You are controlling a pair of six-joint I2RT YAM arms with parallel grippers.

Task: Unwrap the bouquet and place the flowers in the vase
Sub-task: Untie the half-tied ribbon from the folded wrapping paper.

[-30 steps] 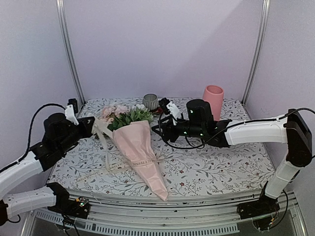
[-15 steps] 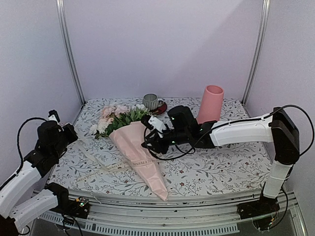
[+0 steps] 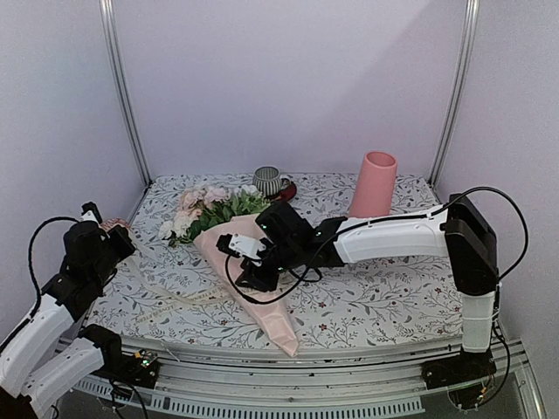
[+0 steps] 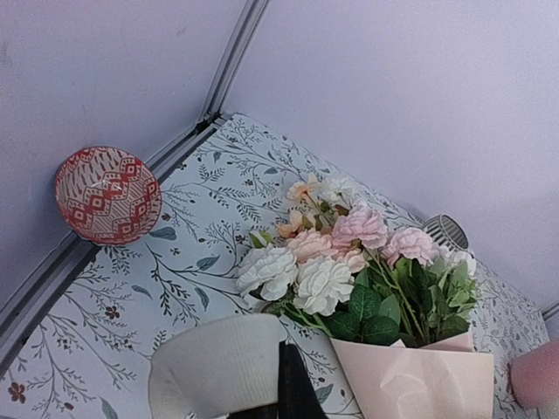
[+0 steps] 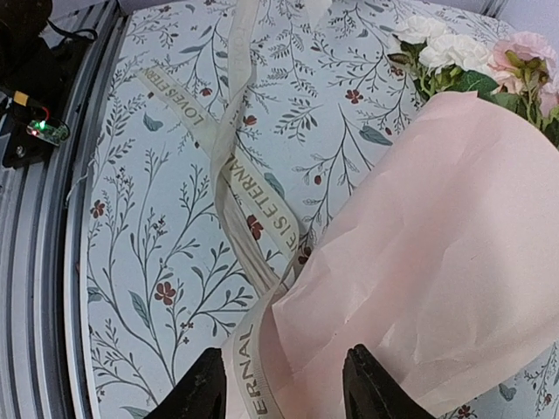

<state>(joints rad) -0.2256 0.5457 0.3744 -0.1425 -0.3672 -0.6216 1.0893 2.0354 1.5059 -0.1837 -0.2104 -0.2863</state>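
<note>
The bouquet (image 3: 266, 310) lies on the floral table, its pale pink paper (image 5: 437, 244) still round the stems. The flowers (image 3: 205, 205) (image 4: 341, 253) point to the back left. Cream ribbon (image 5: 249, 188) trails loose to the left (image 3: 175, 301). My right gripper (image 3: 247, 272) (image 5: 284, 388) hovers open over the wrap's middle, with the paper's edge and a ribbon strand below the gap. At the left edge my left gripper (image 3: 118, 240) (image 4: 284, 388) is shut, with a cream ribbed band, apparently the ribbon (image 4: 218, 367), draped at its jaws. The pink vase (image 3: 376, 183) stands upright at the back right.
A striped mug (image 3: 266, 181) on a red saucer (image 3: 286, 190) stands behind the flowers. A red patterned bowl (image 4: 107, 194) sits against the left wall rail. Metal frame posts (image 3: 122, 96) rise at the back corners. The bouquet's tip reaches the table's front edge (image 3: 349, 345).
My right arm swept left from beside the mug and vase to above the bouquet's wrap. My left arm drew back from the flower heads to the table's left edge.
</note>
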